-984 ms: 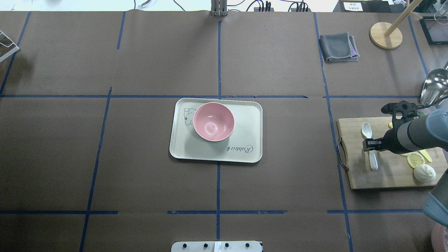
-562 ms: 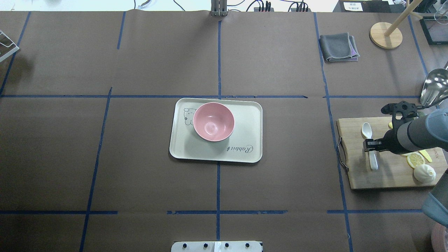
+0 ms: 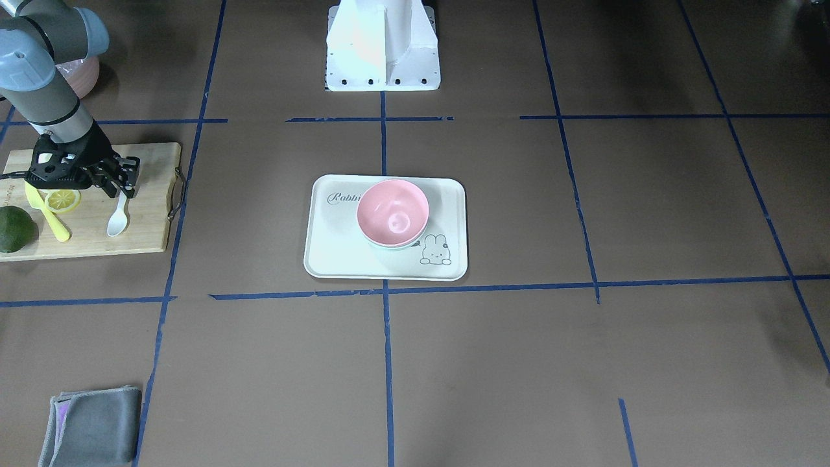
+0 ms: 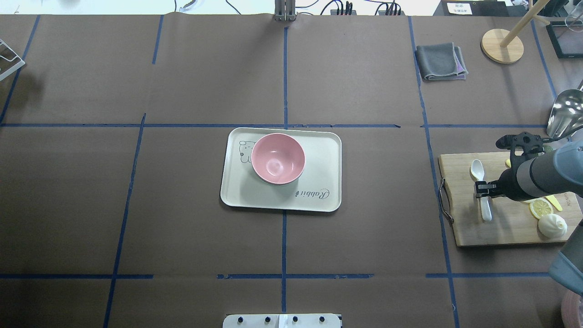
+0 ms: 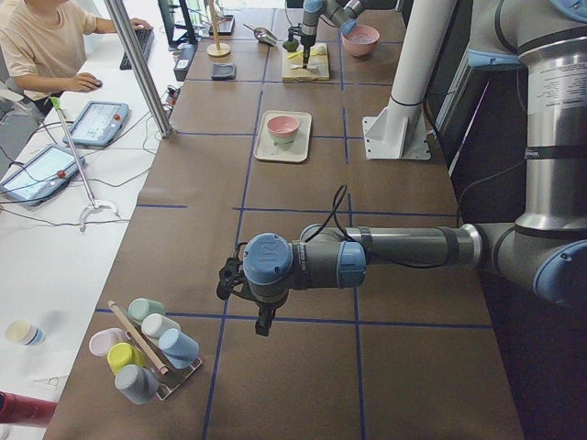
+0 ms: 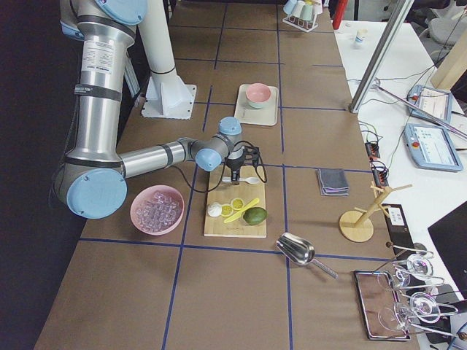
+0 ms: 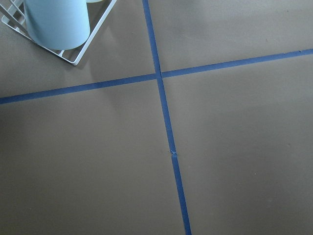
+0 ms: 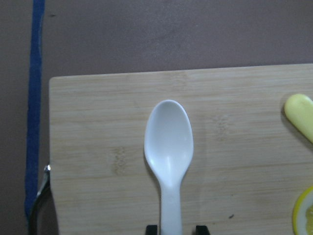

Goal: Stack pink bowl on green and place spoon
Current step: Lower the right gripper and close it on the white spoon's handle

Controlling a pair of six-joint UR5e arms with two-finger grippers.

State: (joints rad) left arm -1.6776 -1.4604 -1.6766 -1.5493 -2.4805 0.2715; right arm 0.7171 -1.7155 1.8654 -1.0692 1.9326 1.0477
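Note:
The pink bowl (image 4: 278,158) sits nested in the green bowl on the cream tray (image 4: 319,193). Only a thin pale green rim (image 3: 405,247) shows under it in the front view. The white spoon (image 4: 477,171) lies on the wooden cutting board (image 4: 501,232) at the right. My right gripper (image 4: 483,190) is low over the spoon's handle. In the right wrist view the spoon (image 8: 168,142) runs down between the two fingertips (image 8: 151,228), with gaps on both sides, so the gripper is open. My left gripper (image 5: 264,323) shows only in the exterior left view, so I cannot tell its state.
On the board lie a lemon slice (image 4: 541,208), a white bun (image 4: 552,225), a yellow utensil (image 3: 48,214) and an avocado (image 3: 13,228). A metal scoop (image 4: 565,114), grey cloth (image 4: 441,61) and wooden stand (image 4: 502,45) are beyond. A cup rack (image 5: 147,353) stands by the left arm.
My right gripper has closed slightly over the spoon's handle. The spoon, bowls and tray have not moved.

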